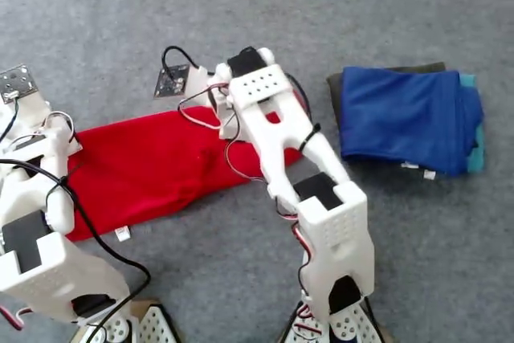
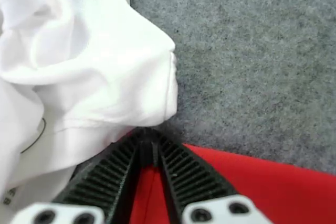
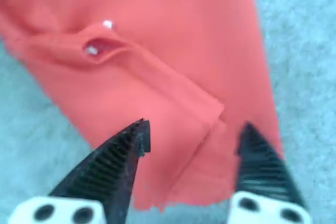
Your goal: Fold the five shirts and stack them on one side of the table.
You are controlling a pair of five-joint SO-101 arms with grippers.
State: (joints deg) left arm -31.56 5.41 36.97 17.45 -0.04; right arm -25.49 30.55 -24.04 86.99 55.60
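Looking over the grey table (image 1: 265, 22), we find the red shirt (image 1: 152, 166) lying flat at left-centre. Its long axis runs left to right, with the left end nearer and the right end a little farther. Well apart on the right sits the folded stack (image 1: 401, 118), blue on top. At the red shirt's left end a crumpled white shirt (image 2: 79, 61) touches its edge.

The left gripper (image 2: 149, 139) is down at that left end, jaws pressed together with the tips on the red edge; whether cloth is pinched between them we cannot tell. The right gripper (image 3: 193, 129) hangs over the right end, jaws spread wide around a folded red corner, gripping nothing.

We judge the coming fold turns on this: each arm has one end of the long axis, and the stack lies on the right arm's side.
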